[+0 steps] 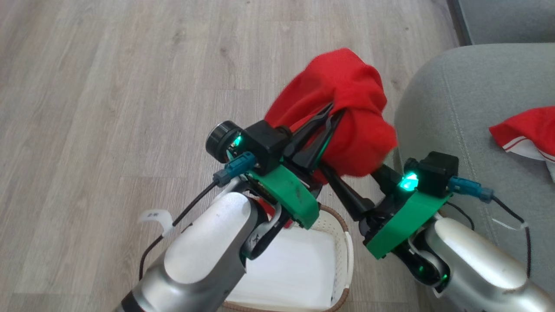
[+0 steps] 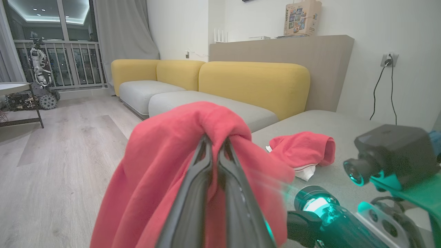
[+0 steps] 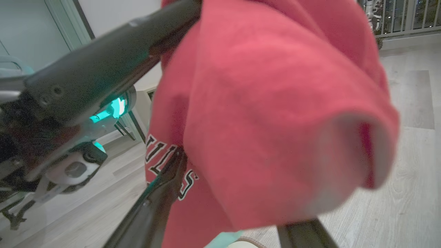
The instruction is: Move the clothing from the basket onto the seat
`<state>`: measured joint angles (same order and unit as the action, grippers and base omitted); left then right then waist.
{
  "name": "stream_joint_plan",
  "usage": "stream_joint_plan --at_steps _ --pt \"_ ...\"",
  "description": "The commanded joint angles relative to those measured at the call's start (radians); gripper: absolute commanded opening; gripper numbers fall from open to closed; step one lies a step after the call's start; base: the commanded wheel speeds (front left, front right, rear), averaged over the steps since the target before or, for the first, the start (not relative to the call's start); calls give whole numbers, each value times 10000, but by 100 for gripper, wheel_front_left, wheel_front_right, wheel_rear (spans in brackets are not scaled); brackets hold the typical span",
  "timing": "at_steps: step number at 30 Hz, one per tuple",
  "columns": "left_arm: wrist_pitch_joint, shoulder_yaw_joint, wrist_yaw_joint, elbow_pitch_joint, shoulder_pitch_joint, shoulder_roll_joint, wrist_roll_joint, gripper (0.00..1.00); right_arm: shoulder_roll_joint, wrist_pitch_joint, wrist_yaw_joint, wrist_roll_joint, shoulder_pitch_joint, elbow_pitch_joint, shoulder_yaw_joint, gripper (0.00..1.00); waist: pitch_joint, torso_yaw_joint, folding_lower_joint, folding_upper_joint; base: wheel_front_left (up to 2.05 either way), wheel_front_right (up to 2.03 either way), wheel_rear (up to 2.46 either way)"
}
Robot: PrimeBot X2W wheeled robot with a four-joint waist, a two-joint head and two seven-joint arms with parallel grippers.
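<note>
My left gripper (image 1: 331,113) is shut on a bright red garment (image 1: 347,91), holding it bunched in the air above the floor, beside the grey seat (image 1: 455,108). In the left wrist view the fingertips (image 2: 215,140) pinch a fold of that clothing (image 2: 165,158). My right gripper (image 1: 353,171) stands open just under the hanging cloth, whose lower part (image 3: 275,120), with black-and-white lettering, hangs between its spread fingers (image 3: 162,193). A second red and white garment (image 1: 524,130) lies on the seat (image 2: 330,124). The cream basket (image 1: 347,242) sits below my arms, showing its white bottom.
Pale wood floor (image 1: 108,86) spreads to the left and ahead. A long sofa with yellow backs (image 2: 255,82) runs along the wall behind the seat. A small table (image 2: 13,89) and another wheeled robot (image 2: 39,79) stand far off by the window.
</note>
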<state>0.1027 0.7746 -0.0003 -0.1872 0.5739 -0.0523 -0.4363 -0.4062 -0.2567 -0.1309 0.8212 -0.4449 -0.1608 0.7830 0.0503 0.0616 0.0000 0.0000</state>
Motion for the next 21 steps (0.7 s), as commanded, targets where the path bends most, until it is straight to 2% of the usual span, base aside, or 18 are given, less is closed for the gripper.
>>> stream_joint_plan --at_steps 1,7,8,9,10,12,21 --pt "49 -257 14 299 614 9 -52 0 76 -51 2 42 -335 268 21 100 -15 39 0 0 0 0 0" --pt "115 -60 96 194 649 14 -225 0 188 -51 2 -46 -469 130 113 100 -47 141 0 0 0 0 0" --pt "125 -43 112 176 656 14 -244 0 191 -51 2 -53 -467 122 114 69 -51 144 0 0 0 0 0" --pt "134 -29 127 160 661 15 -260 0 187 -51 2 -59 -459 116 113 46 -54 142 0 0 0 0 0" --pt "144 -18 143 143 664 15 -272 0 180 -51 2 -66 -446 111 112 26 -58 137 0 0 0 0 0" --pt "156 -5 175 109 662 15 -296 0 159 -51 2 -83 -423 101 103 0 -67 115 0 0 0 0 0" --pt "222 -45 273 -115 486 -90 -441 0 -2 -51 2 -218 -157 261 -148 0 -114 -30 0 0 0 0 0"
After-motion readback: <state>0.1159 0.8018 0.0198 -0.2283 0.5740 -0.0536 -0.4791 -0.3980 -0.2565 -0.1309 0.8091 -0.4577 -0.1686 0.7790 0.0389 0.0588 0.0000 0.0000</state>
